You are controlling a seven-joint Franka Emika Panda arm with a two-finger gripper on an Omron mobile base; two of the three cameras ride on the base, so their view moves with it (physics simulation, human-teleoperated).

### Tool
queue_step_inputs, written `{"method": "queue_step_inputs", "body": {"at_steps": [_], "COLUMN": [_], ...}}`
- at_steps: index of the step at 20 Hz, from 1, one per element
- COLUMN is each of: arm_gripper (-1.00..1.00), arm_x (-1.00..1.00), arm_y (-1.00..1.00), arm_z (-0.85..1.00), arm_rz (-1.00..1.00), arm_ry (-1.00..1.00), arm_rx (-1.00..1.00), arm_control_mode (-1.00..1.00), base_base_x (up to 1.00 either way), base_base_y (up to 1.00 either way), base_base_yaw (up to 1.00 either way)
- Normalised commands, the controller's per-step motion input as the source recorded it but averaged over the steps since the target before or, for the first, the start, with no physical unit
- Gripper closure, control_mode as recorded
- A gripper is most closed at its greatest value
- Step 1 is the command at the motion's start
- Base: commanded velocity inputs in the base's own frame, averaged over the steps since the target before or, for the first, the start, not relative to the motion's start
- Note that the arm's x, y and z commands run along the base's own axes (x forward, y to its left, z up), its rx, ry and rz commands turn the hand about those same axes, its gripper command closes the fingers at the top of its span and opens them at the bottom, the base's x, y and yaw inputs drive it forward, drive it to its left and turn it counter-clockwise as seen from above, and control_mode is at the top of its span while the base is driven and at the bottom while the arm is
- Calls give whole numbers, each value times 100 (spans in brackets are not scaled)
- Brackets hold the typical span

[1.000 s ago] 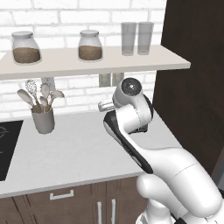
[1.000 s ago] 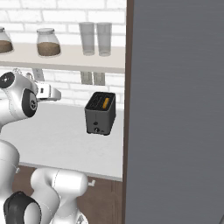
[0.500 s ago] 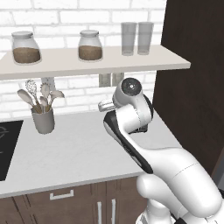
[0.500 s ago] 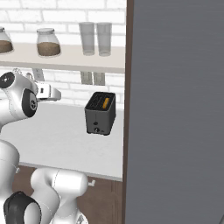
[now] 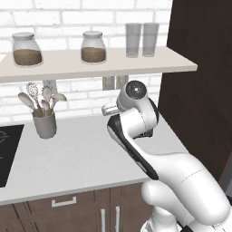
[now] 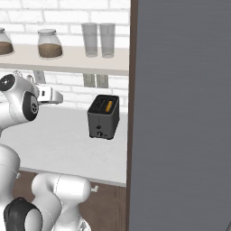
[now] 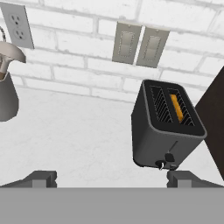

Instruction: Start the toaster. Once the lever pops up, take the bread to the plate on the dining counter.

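The toaster [image 7: 167, 124] is a boxy, matte dark grey block with two ribbed top slots; the bread [image 7: 176, 107] shows as a thin golden edge sunk in the slot nearer the dark panel [image 7: 212, 131], and a small knob sits low on the front face beside the lever. It stands on the smooth white tabletop [image 7: 78, 140] close to the white brick wall [image 7: 78, 39], under two flat wall switches [image 7: 139, 43]. The hand view adds an outlet and the rounded grey utensil cup [image 7: 6, 103] at its left edge; the left base view shows that cup [image 5: 44, 123] with its whisk and spoons, well apart from the arm. The right base view shows the toaster [image 6: 103, 116] near the tall dark panel's edge, with bare tabletop before it. The fingers [image 7: 41, 178] stand spread wide, holding nothing, well short of the toaster
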Motion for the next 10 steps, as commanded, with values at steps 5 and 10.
{"method": "queue_step_inputs", "body": {"at_steps": [5,10], "arm_gripper": [-100,-100], "arm_x": [0,0], "arm_y": [0,0], "arm_z": [0,0], "arm_rz": [0,0], "arm_ry": [0,0], "arm_rx": [0,0], "arm_control_mode": [-100,-100], "base_base_x": [0,0], "base_base_y": [0,0], "base_base_yaw": [0,0]}}
